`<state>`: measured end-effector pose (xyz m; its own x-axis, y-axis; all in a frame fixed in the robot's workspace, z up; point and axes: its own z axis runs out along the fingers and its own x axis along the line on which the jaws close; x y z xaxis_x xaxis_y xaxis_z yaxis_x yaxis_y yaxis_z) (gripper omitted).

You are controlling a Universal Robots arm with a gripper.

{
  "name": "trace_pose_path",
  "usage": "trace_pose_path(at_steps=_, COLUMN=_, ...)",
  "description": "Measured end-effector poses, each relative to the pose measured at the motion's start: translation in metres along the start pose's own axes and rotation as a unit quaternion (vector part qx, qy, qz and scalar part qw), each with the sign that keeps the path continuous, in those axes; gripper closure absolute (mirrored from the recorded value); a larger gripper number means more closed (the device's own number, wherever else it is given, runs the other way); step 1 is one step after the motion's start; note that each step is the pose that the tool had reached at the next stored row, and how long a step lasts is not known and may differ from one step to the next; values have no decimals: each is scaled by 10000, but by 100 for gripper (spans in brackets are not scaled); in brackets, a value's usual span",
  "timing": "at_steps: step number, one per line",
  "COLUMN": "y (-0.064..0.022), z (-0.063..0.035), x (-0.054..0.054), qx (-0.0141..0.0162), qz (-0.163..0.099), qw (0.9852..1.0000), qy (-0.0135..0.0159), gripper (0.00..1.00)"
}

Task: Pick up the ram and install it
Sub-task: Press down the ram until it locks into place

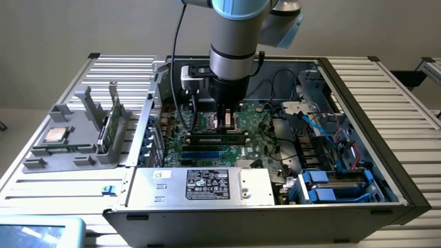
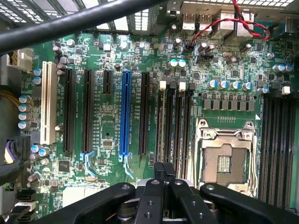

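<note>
- The gripper (image 1: 227, 126) hangs straight down from the arm into an open computer case (image 1: 358, 98).
- Its fingers are pressed together, with no gap showing between them in the wrist view (image 2: 163, 169).
- The fingertips sit at the top edge of the ram (image 1: 217, 137), near its middle. They do not pinch that thin edge; at most they bear on it.
- The ram stands on edge in a slot on the motherboard (image 1: 265, 142), just beside the empty processor socket (image 2: 226, 161).
- More memory slots (image 2: 181, 121) run alongside, under the fingers.
- Judged from this, the pick-up is done and the install step is in hand.
- Seating the ram fully would call for straight, even downward pressure. Tilting could jam it in the slot.
- The end latches are too small to read.
</note>
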<state>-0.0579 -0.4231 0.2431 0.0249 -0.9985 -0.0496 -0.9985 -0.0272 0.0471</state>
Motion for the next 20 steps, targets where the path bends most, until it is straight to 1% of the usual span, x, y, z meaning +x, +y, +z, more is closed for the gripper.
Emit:
trace_pose_path(at_steps=9, y=-1, z=34, x=2, qx=0, qz=0, qw=10000, qy=0, gripper=91)
trace_pose_path(at_steps=14, y=13, z=46, x=2, qx=0, qz=0, qw=10000, qy=0, gripper=91)
trace_pose_path(at_steps=20, y=14, z=84, x=4, qx=1, qz=0, qw=10000, qy=0, gripper=91)
